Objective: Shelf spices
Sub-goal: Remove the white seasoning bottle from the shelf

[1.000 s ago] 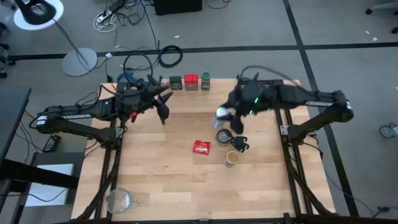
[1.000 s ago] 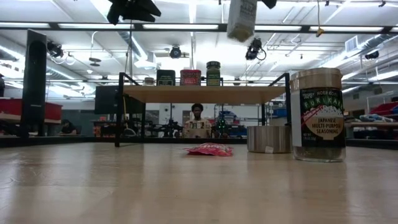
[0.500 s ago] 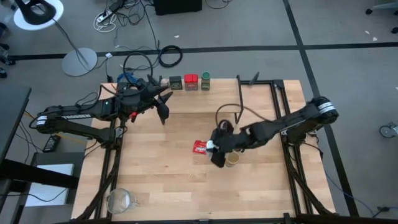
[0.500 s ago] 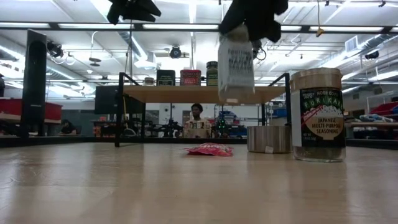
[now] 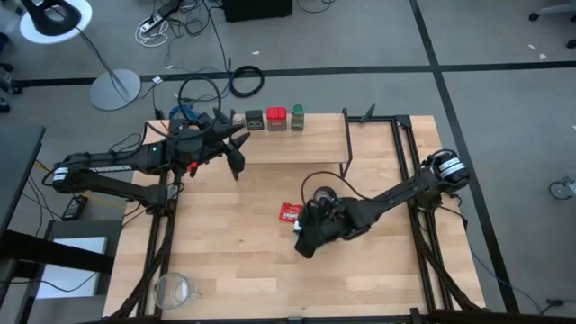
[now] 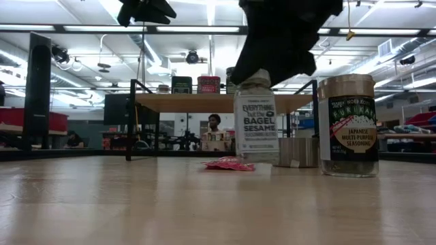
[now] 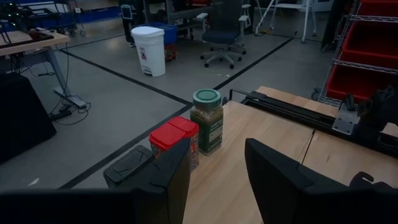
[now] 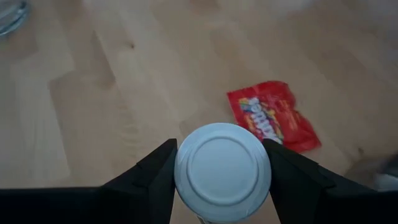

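Note:
The shelf (image 5: 310, 144) stands at the table's far edge. On its plank stand the dark square tin (image 5: 255, 119), the red tin (image 5: 276, 118) and the green jar (image 5: 297, 117). My left gripper (image 5: 237, 160) hovers open over the shelf's left end, the three containers ahead of it in its wrist view (image 7: 214, 180). My right gripper (image 5: 308, 241) is low over the table's middle, shut on the white-capped jar (image 6: 255, 126). The tan-lidded jar (image 6: 347, 126) stands on the table to its right, hidden under the right arm in the high view. My right gripper pinches the white-capped jar by its cap (image 8: 222, 171), one finger (image 8: 155, 180) on each side of the cap's rim, coming from above and pointing down. The jar hangs upright below the fingers, its base (image 6: 255, 160) close over the table; whether it touches the wood I cannot tell.
A flat red packet (image 5: 291, 213) lies just far-left of the held jar, and a round metal cup (image 6: 294, 152) stands behind it. A glass vessel (image 5: 173, 288) sits at the table's near left corner. The shelf's right half is bare plank (image 6: 272, 102).
My right gripper, still shut on the white-capped jar, has swung from high near the shelf's right end toward the table's near edge and leftward, and has come down until the jar hangs just above the tabletop beside the red packet.

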`<action>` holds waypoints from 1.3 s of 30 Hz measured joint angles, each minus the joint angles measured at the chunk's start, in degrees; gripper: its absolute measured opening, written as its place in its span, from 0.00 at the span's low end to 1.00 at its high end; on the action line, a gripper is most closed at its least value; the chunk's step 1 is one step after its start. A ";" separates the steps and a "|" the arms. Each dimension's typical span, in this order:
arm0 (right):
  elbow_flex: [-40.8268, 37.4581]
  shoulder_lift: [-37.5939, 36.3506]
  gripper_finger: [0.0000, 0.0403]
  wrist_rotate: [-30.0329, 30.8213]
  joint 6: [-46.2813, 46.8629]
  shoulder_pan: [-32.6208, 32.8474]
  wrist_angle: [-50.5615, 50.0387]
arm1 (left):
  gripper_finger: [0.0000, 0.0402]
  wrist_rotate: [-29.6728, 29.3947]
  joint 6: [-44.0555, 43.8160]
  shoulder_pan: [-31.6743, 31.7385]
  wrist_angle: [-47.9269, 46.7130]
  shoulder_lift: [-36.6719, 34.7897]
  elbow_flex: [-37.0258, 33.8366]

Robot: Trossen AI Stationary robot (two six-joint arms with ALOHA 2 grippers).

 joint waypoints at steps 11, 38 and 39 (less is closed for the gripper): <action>0.00 -0.13 0.51 5.14 6.79 2.40 -6.98 | 0.39 0.02 -0.17 0.00 0.61 0.00 0.00; 0.00 -0.11 0.61 4.22 4.22 3.29 -6.83 | 0.39 0.00 -0.34 0.00 1.13 0.00 0.00; 0.00 -0.13 0.61 4.08 3.71 3.29 -6.76 | 0.39 0.00 -0.26 -0.02 1.13 0.00 0.00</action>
